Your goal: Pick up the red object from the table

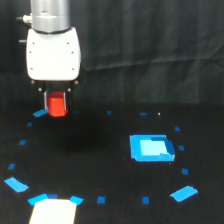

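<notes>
The red object [57,105] is a small red-orange block held between the fingers of my gripper [56,104] at the exterior view's upper left. The gripper hangs from a white head under a silver arm segment and is shut on the block. The block seems lifted slightly above the black table [100,160], though contact with the surface is hard to judge. The block's left and right sides are hidden by the fingers.
A bright blue square [151,148] lies at the exterior view's right of centre. A whitish patch [54,211] sits at the bottom left edge. Small blue tape marks [183,193] ring the table. A dark curtain hangs behind.
</notes>
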You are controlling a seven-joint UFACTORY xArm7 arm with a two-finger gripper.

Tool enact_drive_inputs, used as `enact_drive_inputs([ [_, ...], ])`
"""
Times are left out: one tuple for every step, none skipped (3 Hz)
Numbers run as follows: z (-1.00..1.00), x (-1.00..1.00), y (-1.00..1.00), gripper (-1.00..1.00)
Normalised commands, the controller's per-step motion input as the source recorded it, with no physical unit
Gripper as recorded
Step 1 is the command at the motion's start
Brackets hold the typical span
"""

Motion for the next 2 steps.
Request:
enact_drive_inputs([
  [-0.04, 0.13, -0.17, -0.68],
  [-0.34, -0.03, -0.17, -1.00],
])
